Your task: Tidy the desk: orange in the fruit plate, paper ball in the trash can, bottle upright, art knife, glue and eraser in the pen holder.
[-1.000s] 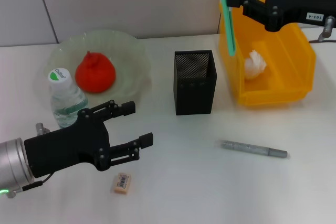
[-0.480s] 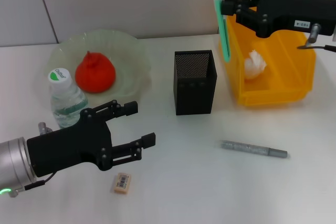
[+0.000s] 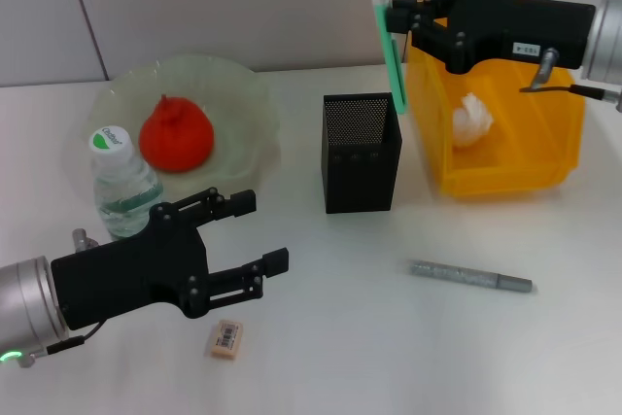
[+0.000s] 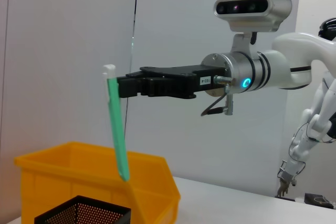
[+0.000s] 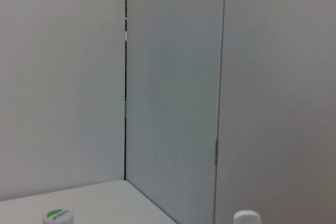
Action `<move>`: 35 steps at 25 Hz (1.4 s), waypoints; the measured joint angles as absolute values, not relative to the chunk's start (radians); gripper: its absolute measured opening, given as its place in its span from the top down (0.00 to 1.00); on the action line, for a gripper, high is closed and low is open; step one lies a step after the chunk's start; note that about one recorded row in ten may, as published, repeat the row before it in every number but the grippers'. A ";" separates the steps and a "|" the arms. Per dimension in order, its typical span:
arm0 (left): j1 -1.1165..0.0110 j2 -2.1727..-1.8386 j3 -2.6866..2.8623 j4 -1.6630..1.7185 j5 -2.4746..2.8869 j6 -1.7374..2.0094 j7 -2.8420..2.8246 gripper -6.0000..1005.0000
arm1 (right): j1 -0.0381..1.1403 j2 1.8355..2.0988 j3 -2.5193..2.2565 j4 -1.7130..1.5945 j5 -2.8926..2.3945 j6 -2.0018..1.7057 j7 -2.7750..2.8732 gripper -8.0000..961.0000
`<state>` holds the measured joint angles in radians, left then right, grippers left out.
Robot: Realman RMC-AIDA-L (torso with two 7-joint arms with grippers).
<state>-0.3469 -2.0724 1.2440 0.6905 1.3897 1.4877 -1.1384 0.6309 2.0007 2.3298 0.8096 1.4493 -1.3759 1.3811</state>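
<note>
My right gripper (image 3: 397, 18) is shut on the glue (image 3: 391, 57), a green stick with a white cap that hangs upright. Its lower tip is just above the back right corner of the black mesh pen holder (image 3: 361, 153). The left wrist view shows that gripper (image 4: 119, 85) and the glue (image 4: 118, 135) over the holder (image 4: 84, 213). My left gripper (image 3: 264, 230) is open well above the table. A grey art knife (image 3: 470, 277) lies on the table. The orange (image 3: 176, 133) sits in the fruit plate (image 3: 243, 94). The bottle (image 3: 121, 180) stands upright. The paper ball (image 3: 472, 120) lies in the yellow trash can (image 3: 525, 157).
The yellow trash can stands right next to the pen holder, on its right. The bottle is close behind my left arm, at the plate's front edge. A wall runs along the back of the table.
My right gripper has carried the glue to the left, from above the trash can to above the pen holder's corner. The left gripper has barely shifted.
</note>
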 joint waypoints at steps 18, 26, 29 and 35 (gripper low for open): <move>-0.353 -2.072 1.244 0.661 1.390 1.492 -1.105 0.29 | 0.710 2.010 2.324 0.636 1.457 -1.265 1.267 0.90; -0.345 -2.072 1.244 0.661 1.391 1.498 -1.103 0.29 | 0.706 2.018 2.325 0.577 1.469 -1.237 1.235 0.90; -0.345 -2.072 1.244 0.657 1.390 1.504 -1.103 0.29 | 0.694 2.026 2.328 0.580 1.470 -1.224 1.222 0.90; -0.345 -2.071 1.244 0.647 1.391 1.507 -1.103 0.29 | 0.681 2.028 2.332 0.588 1.470 -1.222 1.215 0.90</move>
